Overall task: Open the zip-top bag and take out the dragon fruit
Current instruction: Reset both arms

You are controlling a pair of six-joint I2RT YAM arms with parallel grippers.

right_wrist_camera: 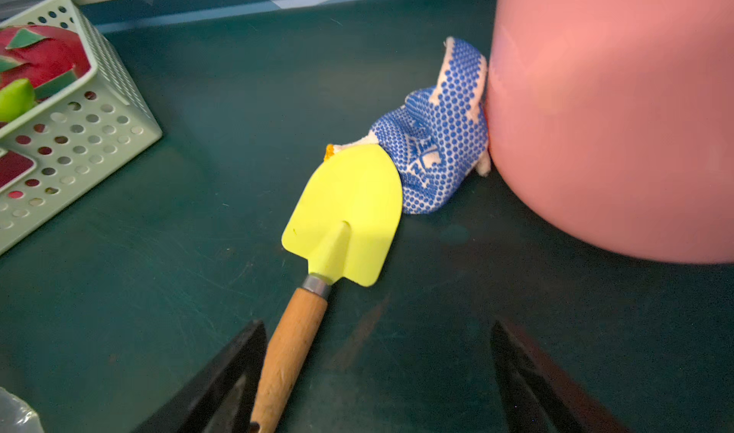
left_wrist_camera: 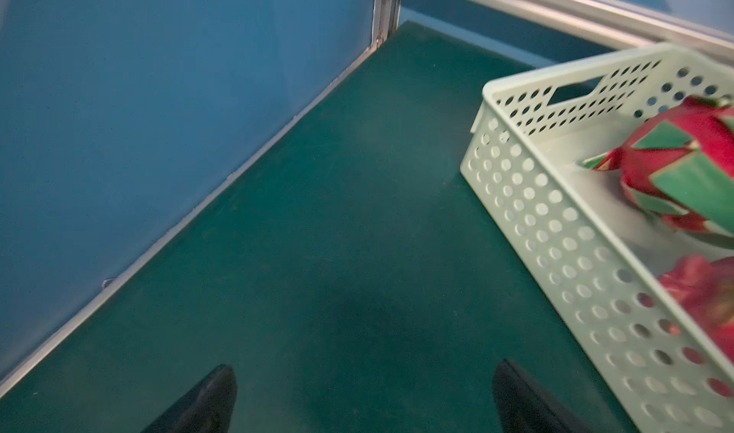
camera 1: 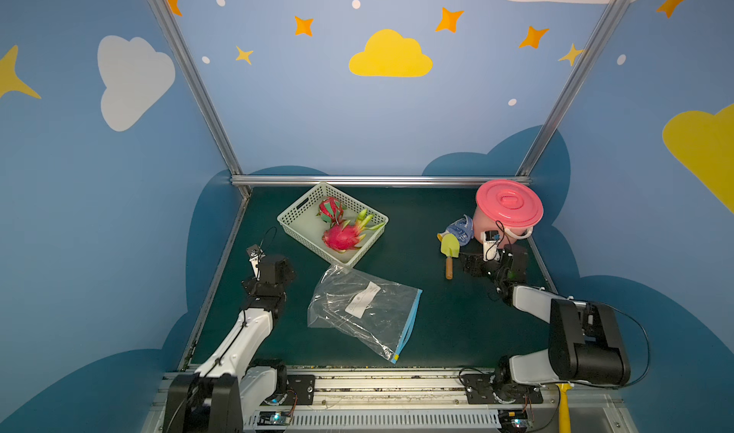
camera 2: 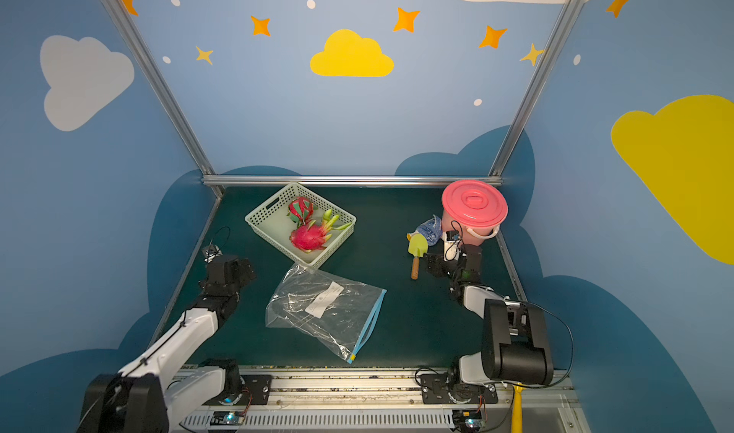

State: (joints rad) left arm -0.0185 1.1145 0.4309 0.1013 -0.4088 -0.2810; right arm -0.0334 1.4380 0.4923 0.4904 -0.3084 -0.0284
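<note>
Zip-top bag (camera 1: 349, 325) lies flat mid-mat, between both grippers, touching neither. It's crinkly clear plastic with a white paper label and a light-blue zip strip (camera 1: 411, 323) on the right-arm side. Just behind it is a perforated pale-green plastic basket (camera 1: 296, 208) holding the pink, scaly dragon fruit (camera 1: 340, 236). Left gripper (left_wrist_camera: 365, 365) has its jaws wide apart over bare mat. Right gripper (right_wrist_camera: 377, 323) has its jaws apart and empty, beside a wooden-handled trowel (right_wrist_camera: 345, 216).

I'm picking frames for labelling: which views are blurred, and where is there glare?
Left wrist view: basket smeared by blur. Right wrist view: trowel and glove sharp, pink bucket soft. Both top views: sharp, with glare streaks on the zip-top bag.
</note>
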